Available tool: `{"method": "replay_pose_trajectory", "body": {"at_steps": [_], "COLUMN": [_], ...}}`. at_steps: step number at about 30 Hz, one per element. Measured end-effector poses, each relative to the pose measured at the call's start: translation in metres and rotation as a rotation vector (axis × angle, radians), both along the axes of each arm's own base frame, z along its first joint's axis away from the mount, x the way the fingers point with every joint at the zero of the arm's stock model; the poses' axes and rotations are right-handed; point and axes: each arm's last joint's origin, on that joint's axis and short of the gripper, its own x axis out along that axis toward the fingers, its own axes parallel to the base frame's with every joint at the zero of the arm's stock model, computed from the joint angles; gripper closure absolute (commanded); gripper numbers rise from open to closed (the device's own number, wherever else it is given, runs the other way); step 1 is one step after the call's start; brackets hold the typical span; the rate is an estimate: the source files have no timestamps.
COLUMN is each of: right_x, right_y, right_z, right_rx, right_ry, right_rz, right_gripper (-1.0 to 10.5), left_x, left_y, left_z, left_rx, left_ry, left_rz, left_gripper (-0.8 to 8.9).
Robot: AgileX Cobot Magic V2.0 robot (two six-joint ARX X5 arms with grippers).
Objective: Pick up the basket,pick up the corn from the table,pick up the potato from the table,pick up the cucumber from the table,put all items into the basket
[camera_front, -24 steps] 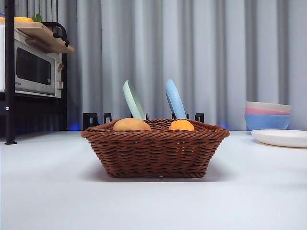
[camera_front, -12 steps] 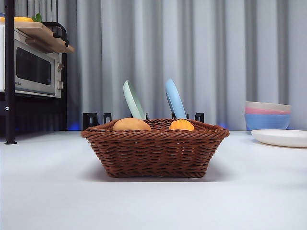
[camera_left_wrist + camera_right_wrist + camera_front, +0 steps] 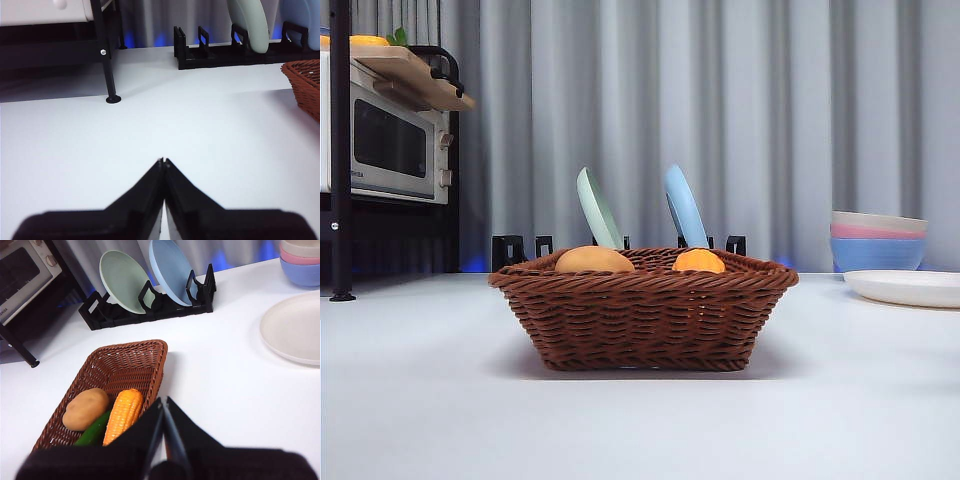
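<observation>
Right wrist view: my right tool (image 3: 164,405), clenched and empty, is hovering beside the dark brown woven wicker basket (image 3: 145,357) that is holding the tan oval potato (image 3: 86,408), ribbed orange corn (image 3: 123,413) and slim green cucumber (image 3: 94,432). Left tool (image 3: 163,162) clenched over the white bench (image 3: 75,140). Loading looks finished; I am keeping both tools off the basket.

Front view looks level at the basket (image 3: 642,310); right wrist looks down into it.
</observation>
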Motion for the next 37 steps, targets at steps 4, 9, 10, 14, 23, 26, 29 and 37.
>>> {"method": "replay_pose_trajectory", "body": {"at_steps": [4,9,10,14,23,26,29,37], "right_x": [0.000,-0.003,-0.004,-0.007,-0.002,-0.002,-0.002,-0.004], "right_y": [0.000,-0.002,-0.003,-0.009,-0.022,-0.027,-0.030,-0.032], "right_z": [0.000,0.001,0.002,-0.007,-0.102,-0.134,-0.149,-0.152], "right_rx": [0.000,-0.091,-0.114,-0.176,-0.184,-0.178,-0.157,-0.155], "right_ry": [0.000,-0.051,-0.070,-0.208,-0.315,-0.260,-0.243,-0.213], "right_rz": [0.000,-0.009,-0.019,-0.050,-0.059,-0.083,-0.122,-0.146], "right_gripper": [9.4,9.5,9.4,9.5,9.4,9.4,9.5,9.5], "left_x": [0.000,0.000,0.000,0.000,0.000,0.000,0.000,0.000], "left_y": [0.000,0.000,0.000,0.000,0.000,0.000,0.000,0.000], "left_z": [0.000,0.000,0.000,0.000,0.000,0.000,0.000,0.000], "left_rx": [0.000,0.000,0.000,0.000,0.000,0.000,0.000,0.000], "left_ry": [0.000,0.000,0.000,0.000,0.000,0.000,0.000,0.000], "left_rz": [0.000,0.000,0.000,0.000,0.000,0.000,0.000,0.000], "left_gripper": [8.17,8.17,8.17,8.17,8.17,8.17,8.17,8.17]}}
